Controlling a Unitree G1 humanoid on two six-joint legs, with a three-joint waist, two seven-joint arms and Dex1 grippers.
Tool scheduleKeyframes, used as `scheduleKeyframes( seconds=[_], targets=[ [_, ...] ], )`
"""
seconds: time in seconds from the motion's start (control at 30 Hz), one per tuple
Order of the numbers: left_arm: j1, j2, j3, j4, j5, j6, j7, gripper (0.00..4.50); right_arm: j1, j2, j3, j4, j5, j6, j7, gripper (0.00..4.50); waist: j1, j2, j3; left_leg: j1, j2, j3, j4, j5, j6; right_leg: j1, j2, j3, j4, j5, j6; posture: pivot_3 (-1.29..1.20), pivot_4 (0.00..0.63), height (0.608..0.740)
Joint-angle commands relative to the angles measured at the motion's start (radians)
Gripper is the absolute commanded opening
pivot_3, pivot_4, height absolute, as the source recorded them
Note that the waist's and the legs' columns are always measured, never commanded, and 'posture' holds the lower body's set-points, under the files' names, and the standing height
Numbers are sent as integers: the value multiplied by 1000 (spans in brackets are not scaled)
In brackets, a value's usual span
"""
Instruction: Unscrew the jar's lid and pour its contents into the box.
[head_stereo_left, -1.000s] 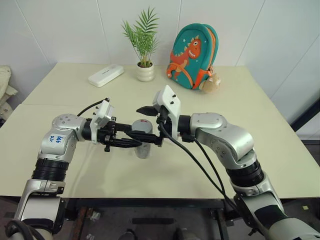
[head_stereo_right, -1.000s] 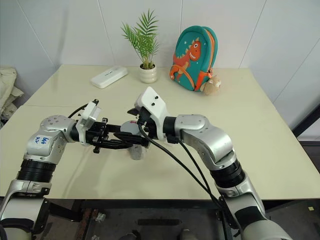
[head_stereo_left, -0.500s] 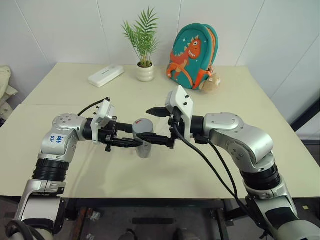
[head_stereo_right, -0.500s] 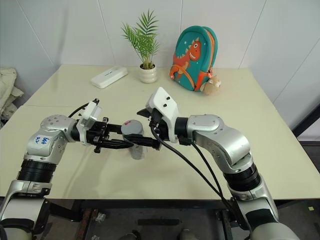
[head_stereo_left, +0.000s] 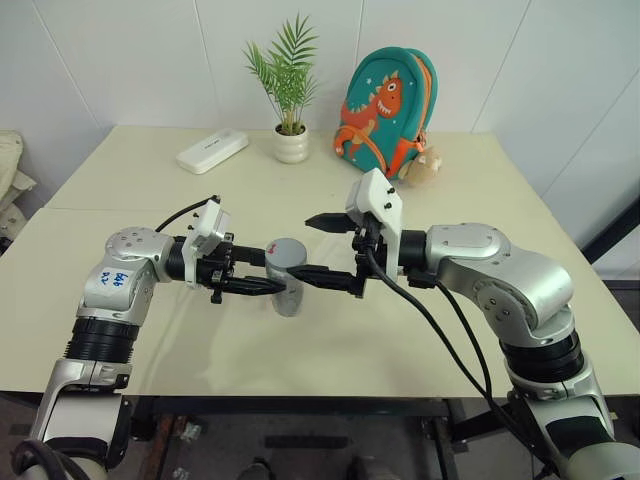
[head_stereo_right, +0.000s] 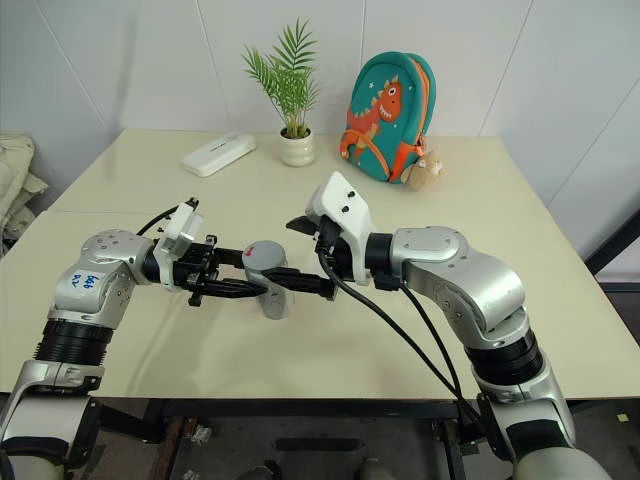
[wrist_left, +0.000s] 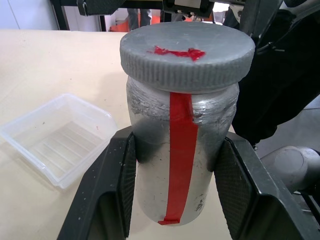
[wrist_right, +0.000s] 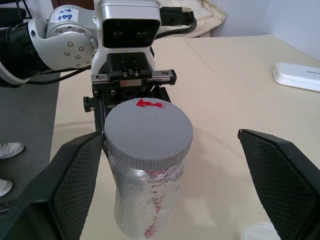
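Held upright in the air above the middle of the table (head_stereo_left: 120, 330), one jar (head_stereo_left: 288, 290) is seen, silvery grey with a red strip down its side, and it is clenched around its body by the left gripper (head_stereo_left: 268, 276), whose two black fingers (wrist_left: 125, 185) are pressed against opposite sides of it. One lid (wrist_left: 187, 55), grey with a red smear on top, is seated on the jar's mouth. One clear box (wrist_left: 57, 142) is seen in the left wrist view, lying on the table apart from the jar; nothing lies in it.

Two grippers are counted. The right gripper (head_stereo_left: 322, 248) is held just right of the jar, pointing left at lid height, its jaws spread wide and nothing gripped; one finger passes on the near side of the jar, the other on the far side, both clear of the lid.

Compared with a second ago, the right gripper has been drawn away to the right: it was then reaching over the lid, and the lid is now uncovered. The left gripper and the jar have been kept where they were.

Farther off, at the table's far edge, one white case (head_stereo_left: 212, 150), one potted plant (head_stereo_left: 289, 90) and one teal backpack (head_stereo_left: 385, 100) are counted.
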Motion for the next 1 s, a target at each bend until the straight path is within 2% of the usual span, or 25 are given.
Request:
scheduleKeyframes(
  seconds=[0.03, 0.43, 0.6, 0.77, 1.0],
  targets=[
    [-17, -3, 7, -2, 1, -19, -7, 1874, 8, -23, -42, -53, 25, 6, 8, 4488, 0, 0, 0, 0, 0, 0, 0, 0, 0, 0, 0, 0, 0, 0, 0, 0, 150, 740],
    [-29, -11, 7, 24, 11, -38, -7, 1874, 15, -74, -68, -92, 85, 26, 38, 4488, 1, 0, 0, 0, 0, 0, 0, 0, 0, 0, 0, 0, 0, 0, 0, 0, 150, 740],
    [-36, -15, 4, 38, 14, -43, -15, 1874, -22, -14, -76, -61, 106, 25, 0, 4488, -1, 0, 0, 0, 0, 0, 0, 0, 0, 0, 0, 0, 0, 0, 0, 0, 150, 740],
    [-45, -27, -1, 46, 19, -51, -24, 1874, -57, 84, -31, -5, 68, -1, -48, 4488, 0, 0, 0, 0, 0, 0, 0, 0, 0, 0, 0, 0, 0, 0, 0, 0, 150, 740],
    [-53, -33, 2, 52, 24, -56, -25, 1874, -78, 161, 34, 57, -4, -36, -74, 4488, 0, 0, 0, 0, 0, 0, 0, 0, 0, 0, 0, 0, 0, 0, 0, 0, 150, 740]
  ],
)
